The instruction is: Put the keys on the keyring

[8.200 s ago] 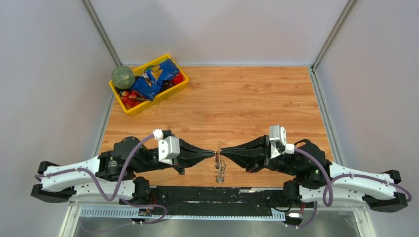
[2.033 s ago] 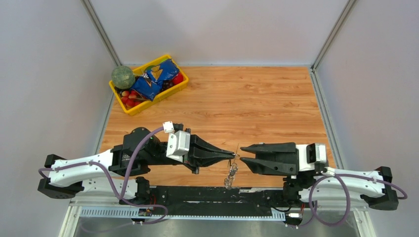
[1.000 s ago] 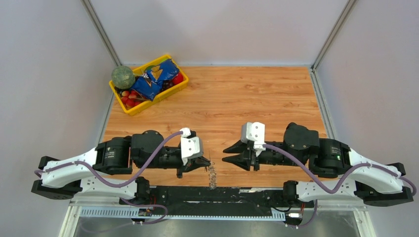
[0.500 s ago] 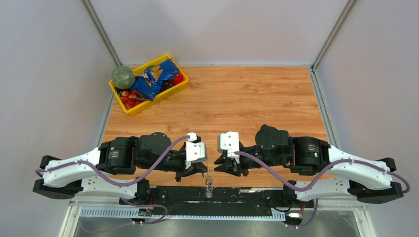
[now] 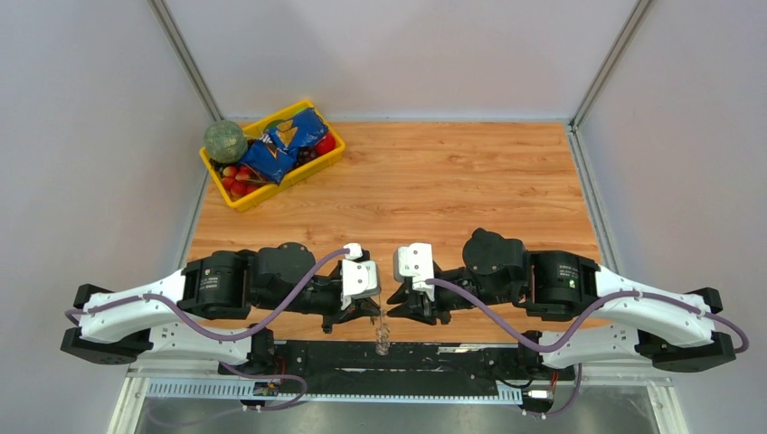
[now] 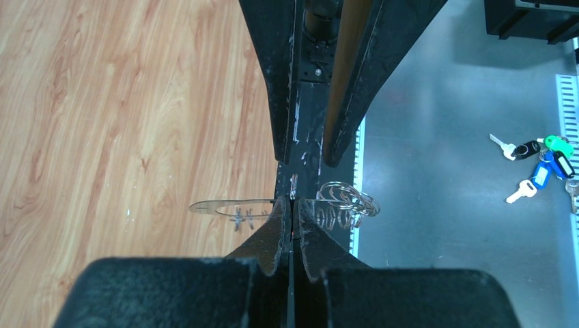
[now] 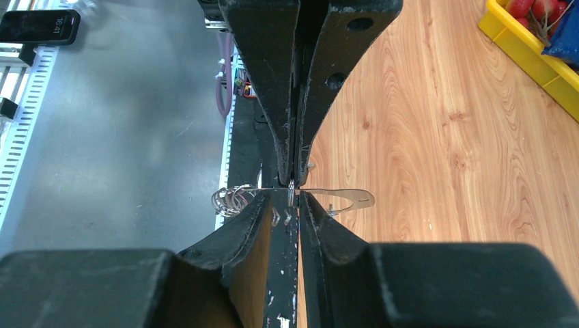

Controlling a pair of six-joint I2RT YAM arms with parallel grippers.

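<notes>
My left gripper [image 5: 377, 313] is shut on the keyring [image 6: 222, 207], a thin whitish oval loop held edge-on high above the table's near edge. A bunch of small silver rings [image 6: 345, 201] hangs off one side of it. My right gripper [image 5: 392, 312] faces the left one tip to tip. Its jaws stand a narrow gap apart around the loop [image 7: 341, 199], beside the left fingertips [image 7: 292, 179]. Loose keys [image 6: 534, 166] with black, green and blue heads lie on the grey metal floor beyond the table edge, far from both grippers.
A yellow bin [image 5: 237, 202] with a green ball, a blue snack bag and red fruit stands at the far left corner. A black rail [image 5: 452, 354] runs along the near edge under the grippers. A black device [image 7: 39, 26] lies on the grey floor.
Earlier my right gripper let go of the keyring and drew back open. Over the last second it swung in again to the left gripper's tips. The left gripper moved toward the near edge and down with the keyring.
</notes>
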